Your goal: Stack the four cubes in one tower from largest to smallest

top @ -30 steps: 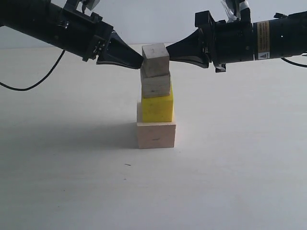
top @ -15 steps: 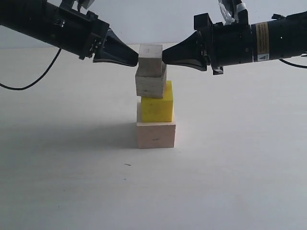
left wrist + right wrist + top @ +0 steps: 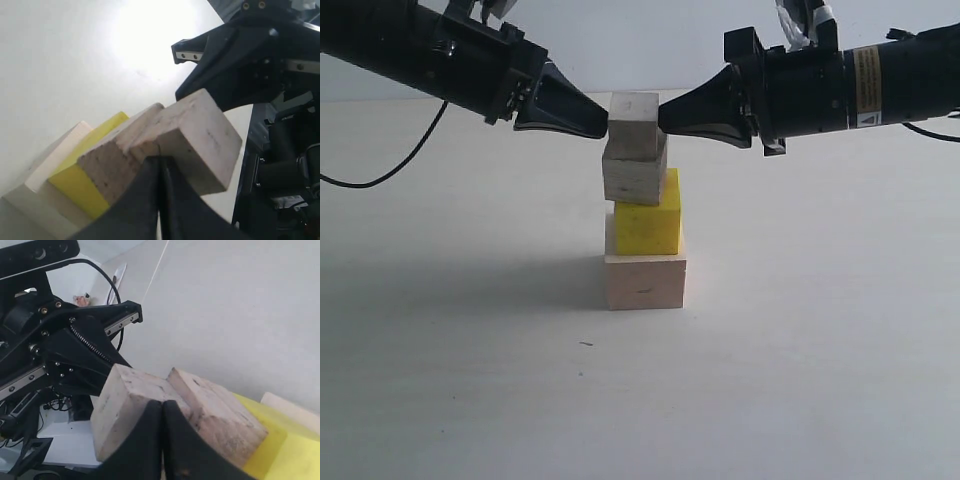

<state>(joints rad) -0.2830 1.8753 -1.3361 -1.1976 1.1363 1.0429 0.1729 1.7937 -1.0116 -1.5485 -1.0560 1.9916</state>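
Over the last second the small pale wood cube (image 3: 635, 120) and the medium pale wood cube (image 3: 635, 182) beneath it have slid toward the left of the frame. The medium cube now overhangs the left edge of the bright yellow cube (image 3: 648, 228), which sits on the large pale wood cube (image 3: 645, 282) at the picture's centre. All four are stacked in order, but the tower looks less well aligned. Nothing has moved in the last half second. The left gripper (image 3: 600, 121) and the right gripper (image 3: 668, 113) are each clenched with nothing between their jaws. Their pointed tips press the small cube from opposite sides, at the same height as before.
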